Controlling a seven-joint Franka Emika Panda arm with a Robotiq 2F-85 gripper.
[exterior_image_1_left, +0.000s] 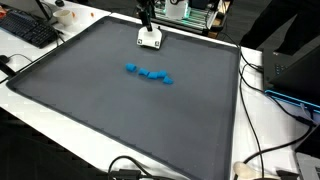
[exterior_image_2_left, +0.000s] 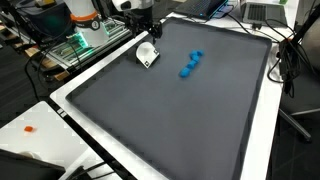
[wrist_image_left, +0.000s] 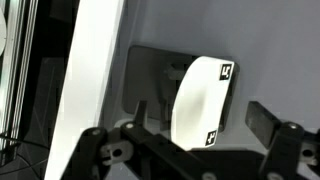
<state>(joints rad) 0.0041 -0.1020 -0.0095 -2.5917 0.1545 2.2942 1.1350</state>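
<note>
My gripper is open and hangs just above a white block with small black markers that lies on the dark grey mat near its far edge. The block sits below my two fingers without touching them. In both exterior views the gripper is right over the white block. A short row of small blue pieces lies on the mat, away from the gripper.
The dark mat covers a white table. A keyboard lies at one corner, cables run along one side, and equipment racks stand behind the arm. A small orange item lies on the white table edge.
</note>
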